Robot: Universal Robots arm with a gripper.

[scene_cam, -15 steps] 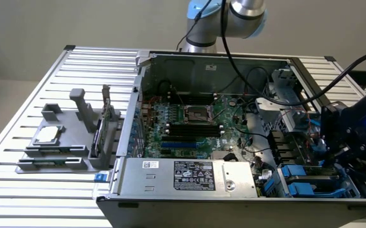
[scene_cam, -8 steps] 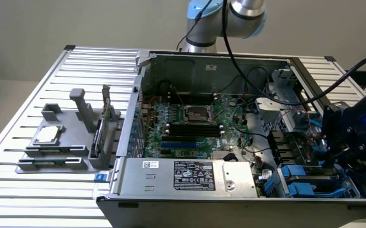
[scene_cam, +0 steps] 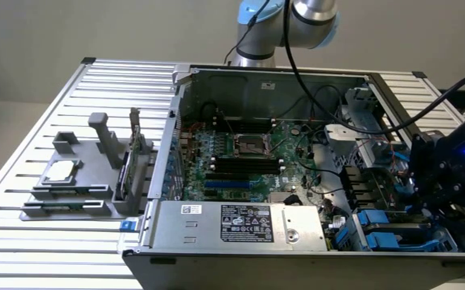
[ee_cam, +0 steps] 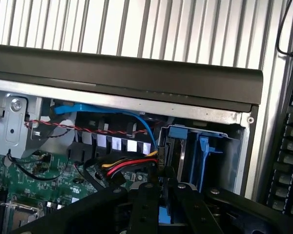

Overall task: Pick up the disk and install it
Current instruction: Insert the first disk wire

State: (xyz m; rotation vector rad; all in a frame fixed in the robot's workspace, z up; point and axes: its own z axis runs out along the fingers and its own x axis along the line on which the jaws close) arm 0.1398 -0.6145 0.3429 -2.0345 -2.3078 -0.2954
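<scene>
The open computer case [scene_cam: 176,121] lies on a slatted metal table. My black gripper [scene_cam: 446,211] hangs over the drive bay at the case's corner on the exterior view's right. In the wrist view my gripper [ee_cam: 164,195] has its fingers close together, with a blue piece between them. Just beyond them the disk [ee_cam: 203,158] stands on edge in the bay; its blue rails show and its metal body is mostly hidden. The bay's blue carriers [scene_cam: 386,238] lie beside my gripper.
A green motherboard [scene_cam: 241,157] fills the case floor, and a labelled power supply [scene_cam: 244,223] sits at the near edge. Red, yellow and black cables [ee_cam: 127,168] and a blue cable [ee_cam: 107,109] run next to the bay. A grey fixture [scene_cam: 80,181] with small parts stands at the exterior view's left.
</scene>
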